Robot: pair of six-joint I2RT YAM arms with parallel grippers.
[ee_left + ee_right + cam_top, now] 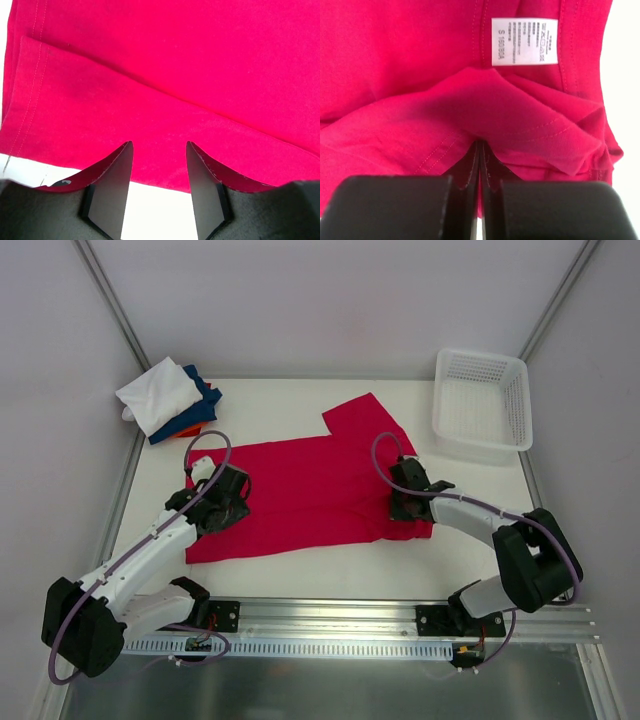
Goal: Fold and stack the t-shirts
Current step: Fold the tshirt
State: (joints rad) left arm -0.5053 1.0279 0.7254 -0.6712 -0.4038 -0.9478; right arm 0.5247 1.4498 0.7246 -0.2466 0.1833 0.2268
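Left gripper [160,150] is standing partly open and gripping nothing; the hem edge of the crimson t-shirt [310,480] is lying flat on the desk [300,400] just ahead of it. Right gripper [480,147] is pinching a raised fold of the same shirt, jaws closed tight, with the size label [525,41] just beyond. Folded white, blue and orange t-shirts [165,398] are sitting stacked well beyond the left gripper, off to its left.

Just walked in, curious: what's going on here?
A crimson-red cloth t-shirt lies spread on the white table for folding. The robot's right gripper is shut on its edge near the label; the left gripper hangs open over the opposite edge. Folded white, blue and orange shirts sit stacked at the far-left corner.
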